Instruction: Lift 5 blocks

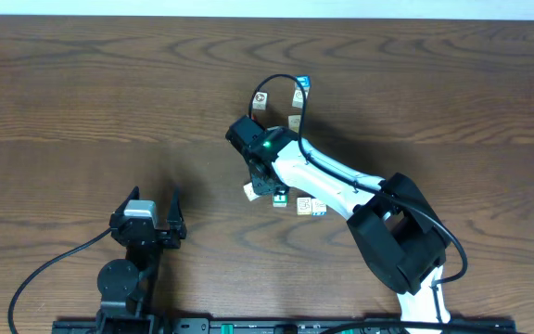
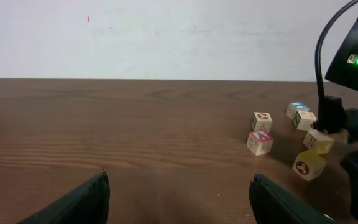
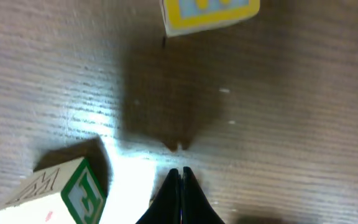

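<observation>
Starting at R claw [image 3: 180, 180]: tips pressed fully together, gripping nothing, pointing down at bare table [image 3: 303, 124].

Reading green-letter cube [image 3: 73, 193] just beside tips, lower L in wrist cam. Showing green letter in green frame, tilted, prob T or E, not sure. Side face carrying raised M-like zigzag.

Reading yellow cube [image 3: 210, 14] at top edge of wrist cam, apart from tips, cropped. Carrying yellow marks on pale grey-blue, unreadable.

Switching to overhead: finding green-letter cube, yellow cube and blue-marked white cube [image 1: 319, 208] sitting in short row mid-table, tucked against R arm [image 1: 341, 181] on one side of claw. Finding pale cream cube [image 1: 250, 192] lying just beside claw on other side.

Noting further up table second cream cube [image 1: 295, 121], round-mark cube [image 1: 260, 100] and blue-topped cube [image 1: 302, 83], all near black cable loop [image 1: 276, 79]. Noting green LED [image 1: 267, 144] glowing on R wrist.

Checking L wrist cam: spotting red-marked cube [image 2: 260, 142], letter looking like A, among other cubes at R side of view.

Ending w/ L claw [image 2: 179, 186]: fingers spread wide, holding nothing, hanging over bare wood at lower L of table, well apart from all cubes.
</observation>
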Controlling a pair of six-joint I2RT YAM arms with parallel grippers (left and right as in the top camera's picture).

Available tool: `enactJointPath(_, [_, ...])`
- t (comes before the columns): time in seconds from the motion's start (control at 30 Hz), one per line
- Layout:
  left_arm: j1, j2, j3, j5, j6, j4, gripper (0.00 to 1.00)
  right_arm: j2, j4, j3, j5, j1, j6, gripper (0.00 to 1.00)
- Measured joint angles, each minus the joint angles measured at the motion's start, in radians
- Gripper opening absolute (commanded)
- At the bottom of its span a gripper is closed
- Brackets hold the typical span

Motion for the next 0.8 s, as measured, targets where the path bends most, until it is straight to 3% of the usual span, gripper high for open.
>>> enactJointPath(0.8, [0.0,0.0,0.0,0.0,0.0,0.0,0.73,0.0,-0.011,0.0,-0.075,0.049,-0.032,0.01])
